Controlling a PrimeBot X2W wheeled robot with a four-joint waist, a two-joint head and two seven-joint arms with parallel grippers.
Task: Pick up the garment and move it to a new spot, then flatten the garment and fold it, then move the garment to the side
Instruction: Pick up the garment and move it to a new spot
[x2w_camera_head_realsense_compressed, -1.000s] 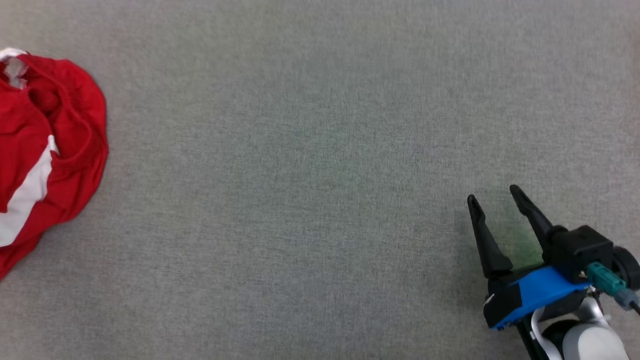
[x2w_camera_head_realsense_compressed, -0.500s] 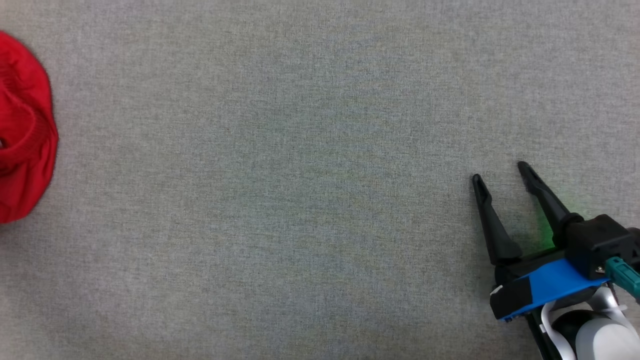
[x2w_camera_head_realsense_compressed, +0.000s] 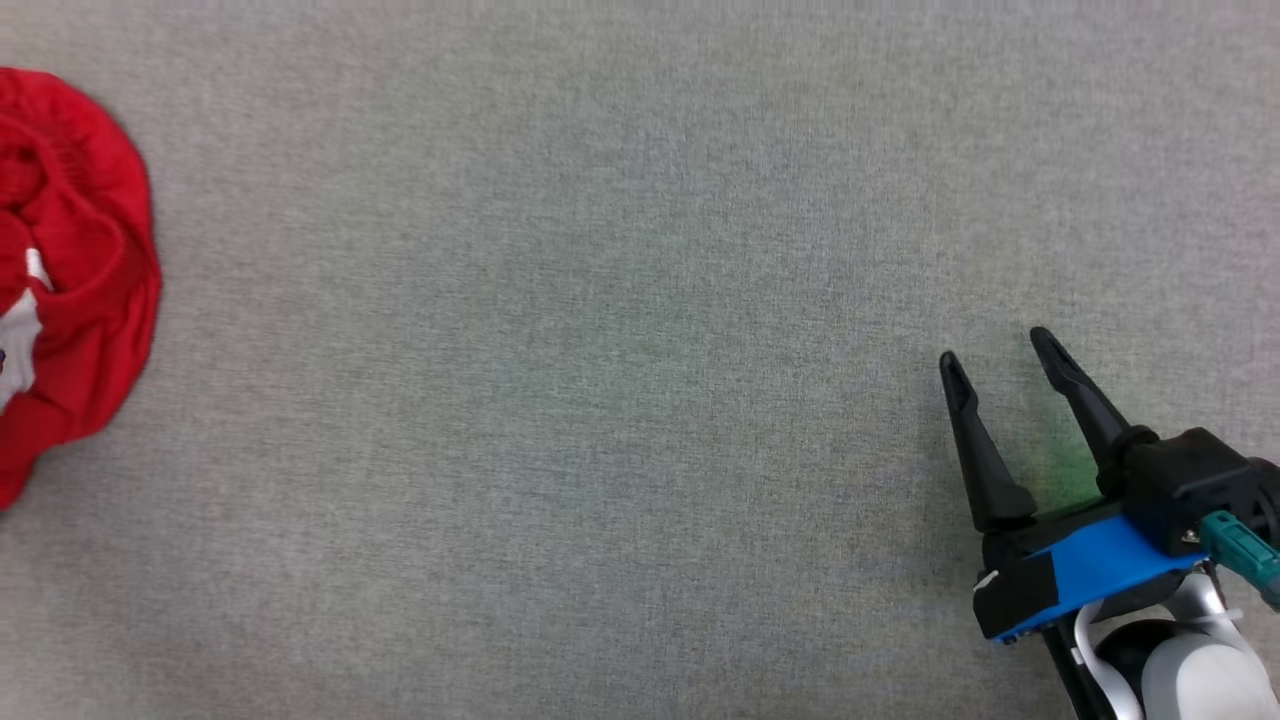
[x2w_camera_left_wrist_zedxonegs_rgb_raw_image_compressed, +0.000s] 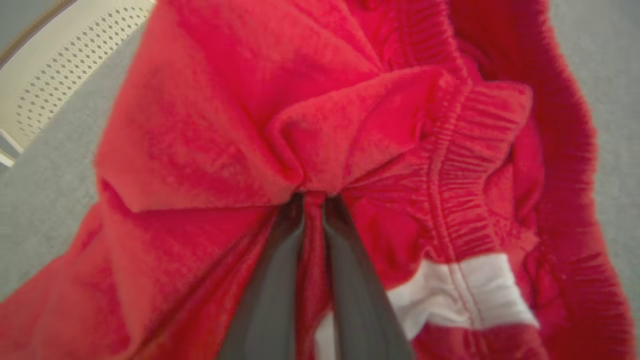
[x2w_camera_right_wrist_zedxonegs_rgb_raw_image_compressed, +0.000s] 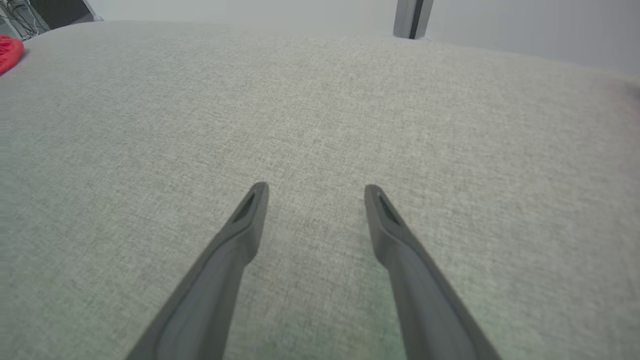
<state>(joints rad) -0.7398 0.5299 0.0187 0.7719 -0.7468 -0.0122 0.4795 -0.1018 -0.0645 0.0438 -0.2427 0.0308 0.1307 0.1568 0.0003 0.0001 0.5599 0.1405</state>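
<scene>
The garment (x2w_camera_head_realsense_compressed: 70, 270) is red with a white stripe and lies crumpled at the far left edge of the head view. Up close in the left wrist view, the garment (x2w_camera_left_wrist_zedxonegs_rgb_raw_image_compressed: 350, 125) shows its ribbed waistband and a white band. My left gripper (x2w_camera_left_wrist_zedxonegs_rgb_raw_image_compressed: 312, 197) is shut on a pinched fold of that red cloth, its fingertips buried in the fabric. My right gripper (x2w_camera_head_realsense_compressed: 995, 350) hovers open over bare grey surface at the lower right, far from the garment. In the right wrist view the right gripper (x2w_camera_right_wrist_zedxonegs_rgb_raw_image_compressed: 315, 192) has nothing between its fingers, and a sliver of the garment (x2w_camera_right_wrist_zedxonegs_rgb_raw_image_compressed: 9, 52) shows far left.
A grey fabric surface (x2w_camera_head_realsense_compressed: 600, 350) spreads across the whole work area. A pale perforated panel (x2w_camera_left_wrist_zedxonegs_rgb_raw_image_compressed: 55, 65) lies beyond the surface's edge in the left wrist view. A dark post (x2w_camera_right_wrist_zedxonegs_rgb_raw_image_compressed: 412, 17) and a pale wall stand past the far edge.
The left gripper has shut on a fold of the garment. In the head view, more of the garment shows at the left edge than half a second ago. The right gripper has barely shifted.
</scene>
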